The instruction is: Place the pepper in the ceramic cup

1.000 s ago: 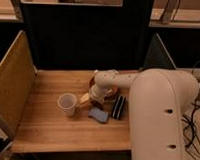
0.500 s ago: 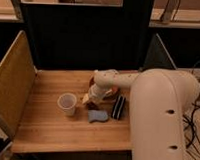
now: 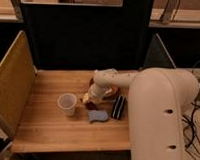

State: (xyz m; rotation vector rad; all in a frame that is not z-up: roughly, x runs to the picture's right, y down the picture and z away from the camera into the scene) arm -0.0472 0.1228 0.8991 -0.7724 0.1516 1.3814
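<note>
ceramic cup [image 3: 67,103] left of gripper [image 3: 91,98], pad [image 3: 98,116] in front

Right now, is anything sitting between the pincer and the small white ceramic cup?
Yes, two small things do. The pincer hangs low by the orange-brown round dish, and a small pale yellow thing and a dark brown one lie between it and the small white ceramic cup. The flat blue pad sits nearer the front edge, off that line.
</note>
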